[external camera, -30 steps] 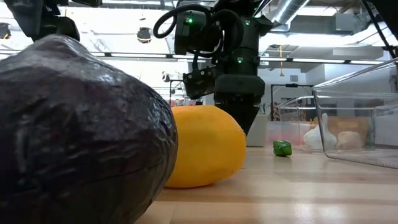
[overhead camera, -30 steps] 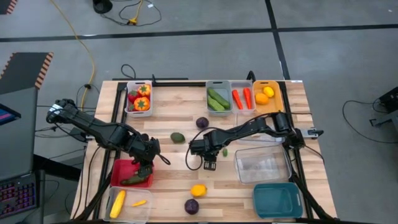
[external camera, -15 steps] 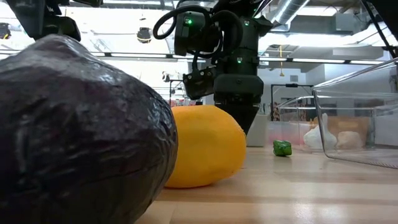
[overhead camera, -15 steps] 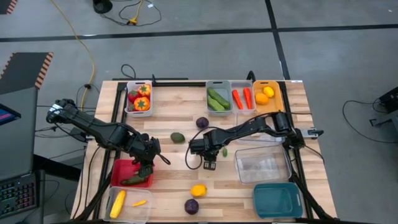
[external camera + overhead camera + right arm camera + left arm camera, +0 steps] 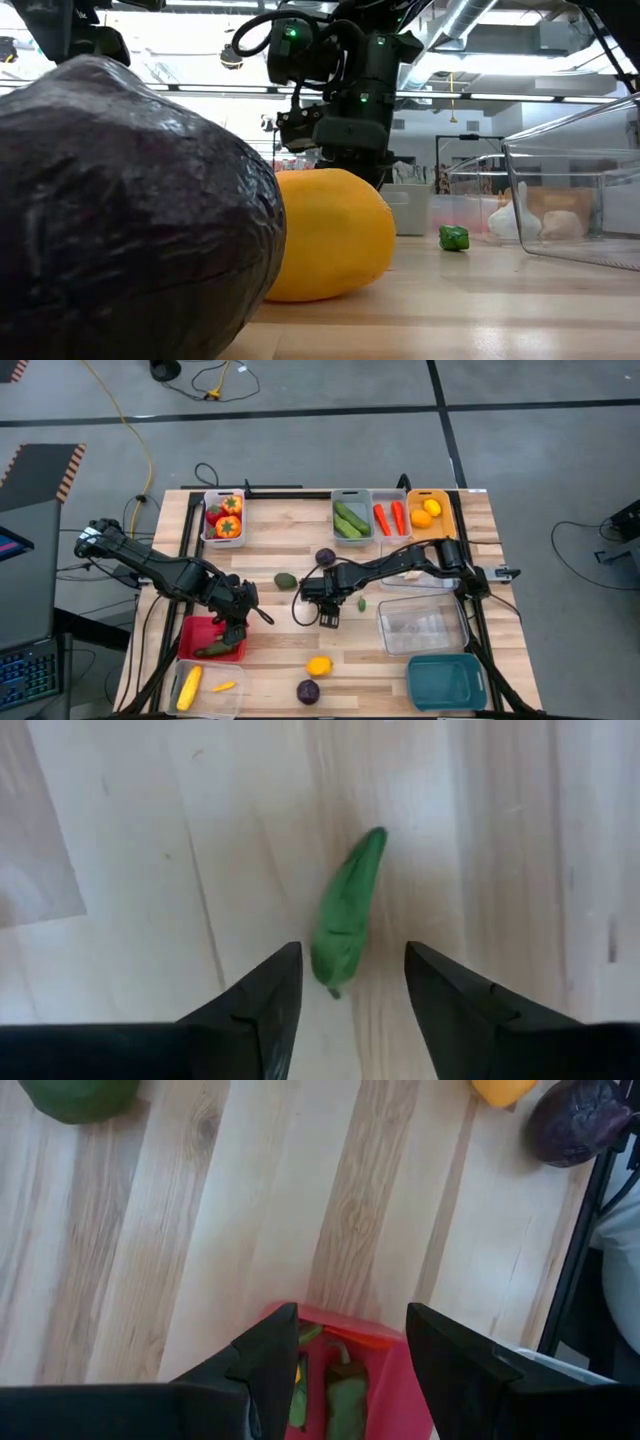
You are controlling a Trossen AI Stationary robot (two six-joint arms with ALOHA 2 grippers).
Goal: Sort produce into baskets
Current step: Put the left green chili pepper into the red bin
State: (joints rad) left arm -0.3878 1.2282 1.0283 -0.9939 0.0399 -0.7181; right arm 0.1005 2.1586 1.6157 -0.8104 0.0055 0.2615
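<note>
A small green pepper (image 5: 345,920) lies flat on the bare wood. In the high view the green pepper (image 5: 362,603) is a little to the right of my right gripper (image 5: 328,618). In its wrist view, my right gripper (image 5: 345,990) is open and the pepper shows past the gap, apart from the fingers. My left gripper (image 5: 235,630) hangs open over the right rim of the red basket (image 5: 205,638). Green produce lies in the red basket (image 5: 375,1380). A lemon (image 5: 319,665) and a purple round (image 5: 308,691) rest on the table near its front edge.
Along the far edge stand baskets of tomatoes (image 5: 223,517), cucumbers (image 5: 351,518), carrots (image 5: 391,517) and lemons (image 5: 428,512). At the right are a clear basket (image 5: 422,625) and a teal basket (image 5: 446,682). A dark green fruit (image 5: 286,581) and another purple round (image 5: 325,557) lie mid-table.
My right gripper has shifted a little toward the table's left and far side and tipped slightly. The green pepper has stayed where it lay.
</note>
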